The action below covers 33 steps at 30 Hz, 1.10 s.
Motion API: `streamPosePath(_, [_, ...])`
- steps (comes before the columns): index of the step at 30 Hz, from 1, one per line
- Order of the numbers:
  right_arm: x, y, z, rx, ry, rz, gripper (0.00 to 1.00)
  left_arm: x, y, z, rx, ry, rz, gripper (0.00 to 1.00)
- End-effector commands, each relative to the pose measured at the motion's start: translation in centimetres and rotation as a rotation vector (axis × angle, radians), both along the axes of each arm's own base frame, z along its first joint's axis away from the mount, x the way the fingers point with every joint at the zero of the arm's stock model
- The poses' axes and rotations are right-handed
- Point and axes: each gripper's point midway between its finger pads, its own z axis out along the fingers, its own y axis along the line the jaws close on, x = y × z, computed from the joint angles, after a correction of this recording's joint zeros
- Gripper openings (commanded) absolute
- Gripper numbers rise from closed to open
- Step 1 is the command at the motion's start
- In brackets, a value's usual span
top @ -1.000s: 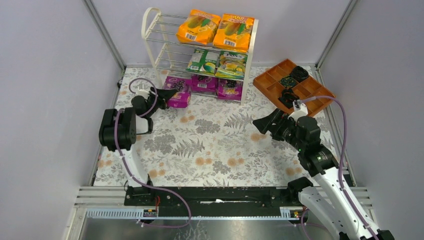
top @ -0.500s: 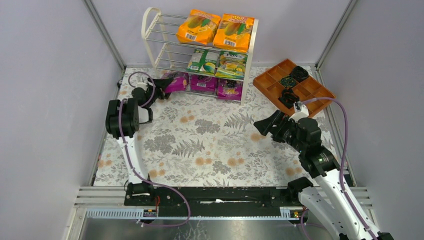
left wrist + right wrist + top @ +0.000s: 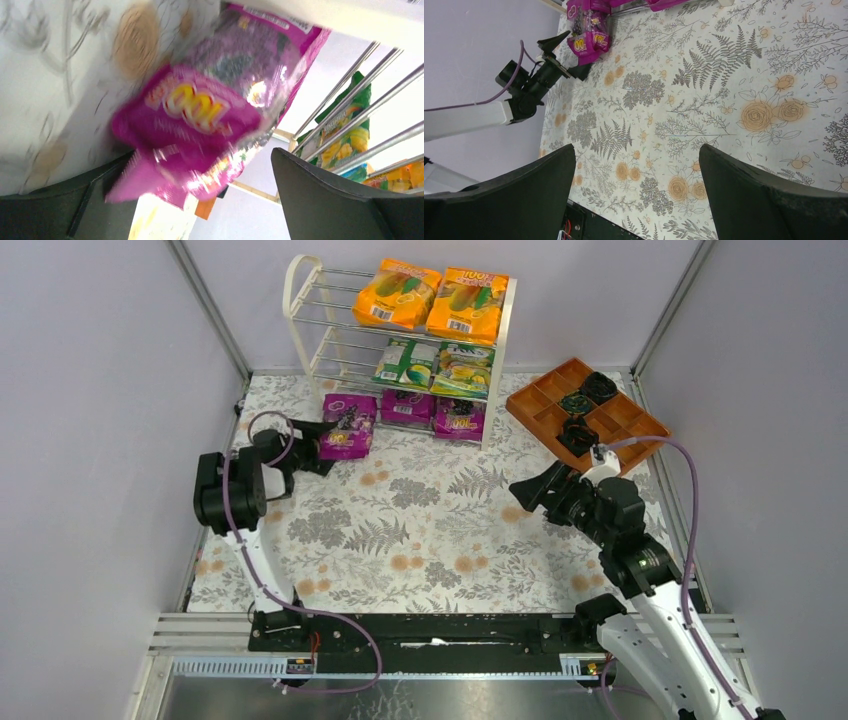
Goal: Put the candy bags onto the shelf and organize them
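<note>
One purple bag [image 3: 347, 427] lies at the left front of the shelf [image 3: 293, 295], by the bottom tier, with its near end on the table [image 3: 430, 530]. We cannot tell whether its far end rests on the rods. In the left wrist view it is blurred, its pink face with yellow letters turned toward us.

The left tool [image 3: 318, 445] sits low over the table, just near and left of this bag, with its jaws spread wide. The bag's near end lies between the open fingers, close to one of them, and we see no grip on it.

The shelf stands at the far edge of the table. Its top tier carries two orange bags [image 3: 397, 292] side by side toward the right end. The middle tier carries two green-yellow bags [image 3: 407, 362] below them. The bottom tier carries two more purple bags [image 3: 408, 405], just right of the first one.

The right tool [image 3: 528, 488] hangs over the right side of the table, well apart from the shelf. Its jaws are wide open and there is nothing between them. Just beyond it, at the table's far right, an orange tray [image 3: 545, 405] lies with black round things [image 3: 585, 400] in some of its compartments.
</note>
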Motion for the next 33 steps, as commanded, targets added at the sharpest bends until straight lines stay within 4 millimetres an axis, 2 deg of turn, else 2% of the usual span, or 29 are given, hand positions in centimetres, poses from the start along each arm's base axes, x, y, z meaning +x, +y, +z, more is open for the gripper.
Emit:
streamPosePath(1, [0.6, 0.4, 1.2, 0.027, -0.035, 0.005, 1.0, -3.2, 0.1, -1.2, -0.077, 0.102, 0.079, 0.99])
streamPosePath(4, [0.7, 0.6, 1.1, 0.036, -0.032, 0.012, 1.0, -3.9, 0.1, -0.9, -0.1, 0.055, 0.124, 0.99])
streamPosePath(9, [0.8, 0.8, 0.9, 0.043, -0.021, 0.017, 1.0, -3.3, -0.1, -0.1, -0.142, -0.006, 0.151, 0.95])
streamPosePath(12, [0.8, 0.8, 0.7, 0.048, -0.02, 0.013, 1.0, -2.3, -0.3, 0.1, -0.126, -0.031, 0.158, 0.91])
streamPosePath(15, [0.9, 0.9, 0.5, 0.053, -0.014, 0.012, 1.0, -1.0, -1.4, 0.4, -0.151, -0.047, 0.144, 0.85])
streamPosePath(19, [0.8, 0.8, 0.2, 0.047, -0.004, 0.009, 1.0, 0.3, -1.9, 0.9, -0.157, -0.068, 0.163, 0.7])
streamPosePath(23, [0.6, 0.4, 0.3, 0.037, -0.007, -0.006, 1.0, 1.1, -1.5, 2.0, -0.127, -0.092, 0.182, 0.49])
streamPosePath(29, [0.7, 0.2, 0.4, 0.029, -0.011, -0.013, 1.0, 1.8, -0.8, 3.7, -0.146, -0.128, 0.203, 0.18])
streamPosePath(33, [0.7, 0.3, 0.4, 0.028, -0.008, -0.01, 1.0, 1.9, -0.7, 5.3, -0.159, -0.16, 0.201, 0.03])
